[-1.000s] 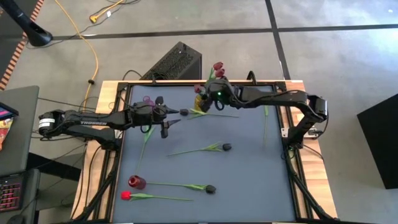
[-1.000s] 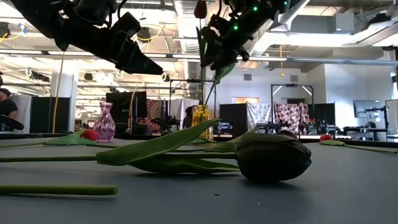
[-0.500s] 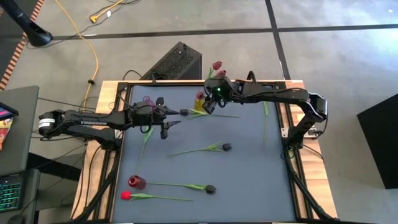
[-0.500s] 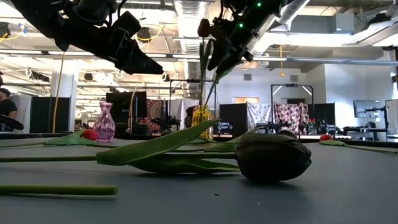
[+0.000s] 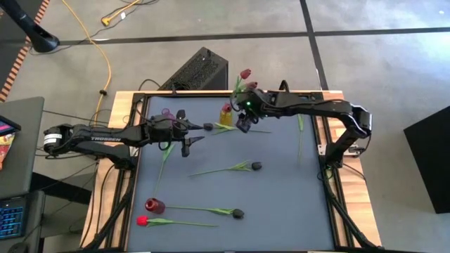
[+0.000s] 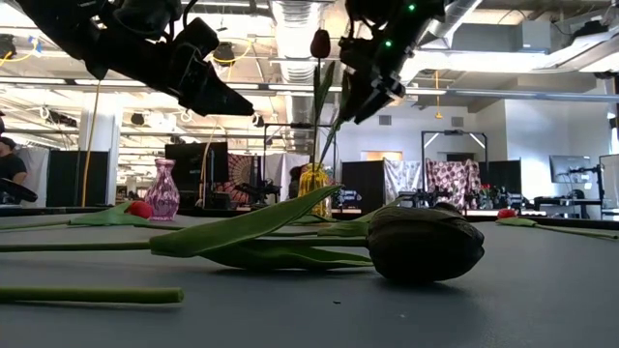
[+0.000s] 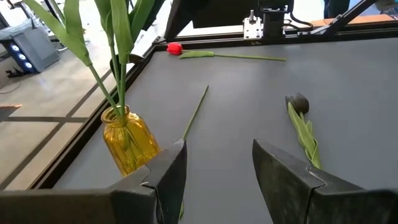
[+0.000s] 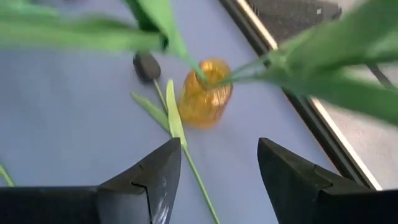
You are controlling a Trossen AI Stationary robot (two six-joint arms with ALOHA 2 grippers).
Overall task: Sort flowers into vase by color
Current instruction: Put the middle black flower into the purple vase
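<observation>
**Amber vase filled at the far edge, loose tulips waiting**

Red sits at the tabletop's near-left corner: a red tulip (image 5: pixel 143 220) lies flat beside the red vase (image 5: pixel 154 205), its stem running along the near edge. Just behind it a dark tulip (image 5: pixel 238 213) lies parallel, apparently waiting for another vase.

The left tool (image 5: pixel 188 133) hovers over the far-left part of the tabletop, fingers apart and holding nothing. It points at a near-black tulip (image 5: pixel 208 127) lying just beyond its tips, so that looks like its next pick. A pink vase (image 5: pixel 167 112) stands by the far-left edge, close to this arm, with no flower visible in it from above.

In the middle another dark tulip (image 5: pixel 256 166) rests alone on the grey surface.

The amber vase (image 5: pixel 226 113) stands at the far edge with several maroon tulips (image 5: pixel 245 74) upright in it, their stems gathered in its narrow neck. The right tool (image 5: pixel 243 124) hangs just beside that vase, fingers spread and empty, above a loose stem on the tabletop.

One more stem (image 5: pixel 300 140) lies along the right edge, well apart from everything else.
</observation>
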